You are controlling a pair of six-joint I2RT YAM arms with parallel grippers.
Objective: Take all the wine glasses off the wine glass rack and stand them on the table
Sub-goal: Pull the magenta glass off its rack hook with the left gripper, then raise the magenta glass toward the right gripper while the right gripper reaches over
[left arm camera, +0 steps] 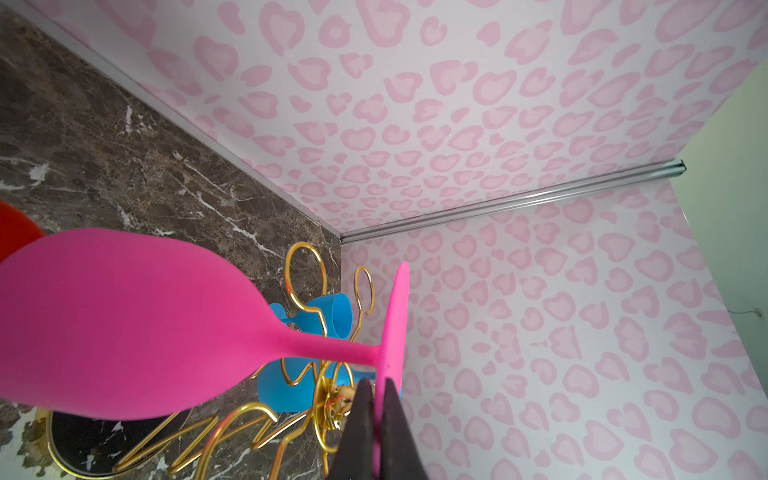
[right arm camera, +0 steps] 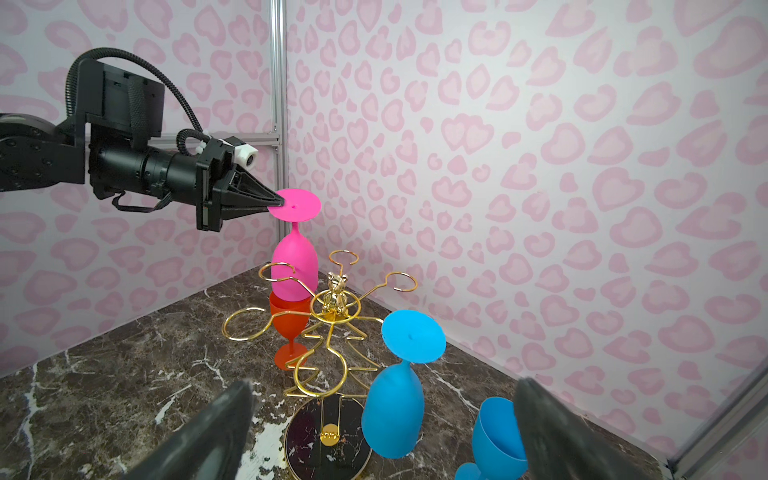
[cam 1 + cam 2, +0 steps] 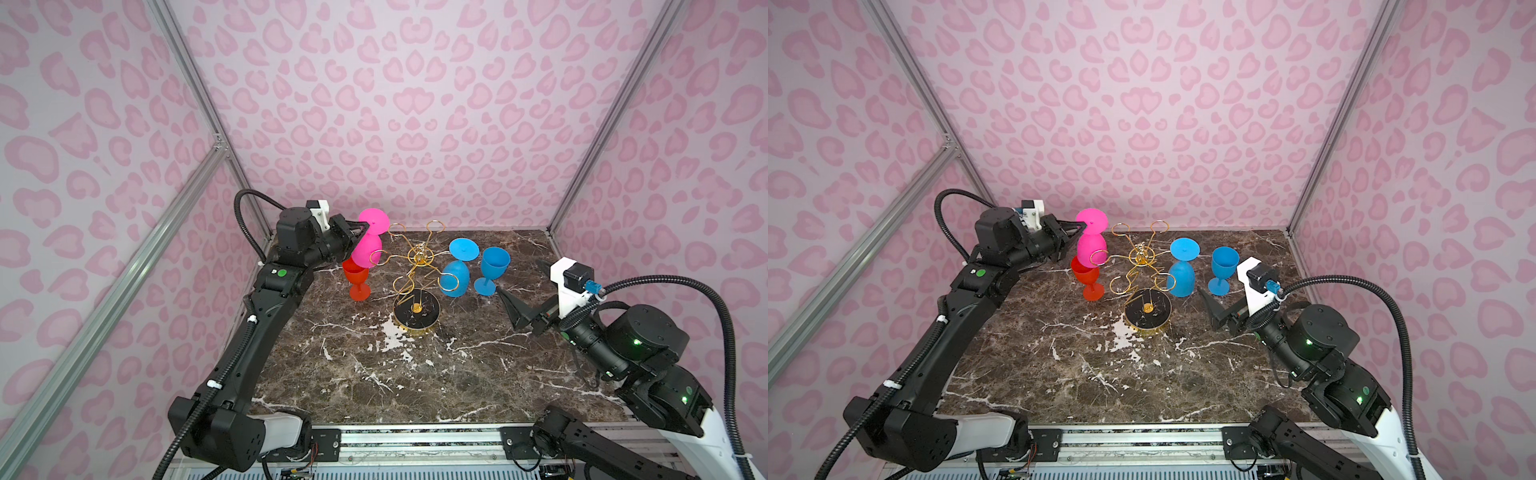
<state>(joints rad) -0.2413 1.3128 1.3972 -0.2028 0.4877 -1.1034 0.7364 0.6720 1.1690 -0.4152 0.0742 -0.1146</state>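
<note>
Wine glass [image 2: 294, 270], pinched only by its foot rim in the left gripper [image 2: 279, 203], may slip onto the red glass [image 2: 288, 322] or snag the rack [image 2: 336, 299]; right gripper [image 3: 518, 275] gapes empty

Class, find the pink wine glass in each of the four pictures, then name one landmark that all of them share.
Top view: pink glass left of centre, upside down.
Top view: pink glass left of centre too.
Left wrist: pink glass fills the foreground.
Right wrist: pink glass beyond the gold rack.
Shared landmark: the gold rack, seen in all four.
</note>
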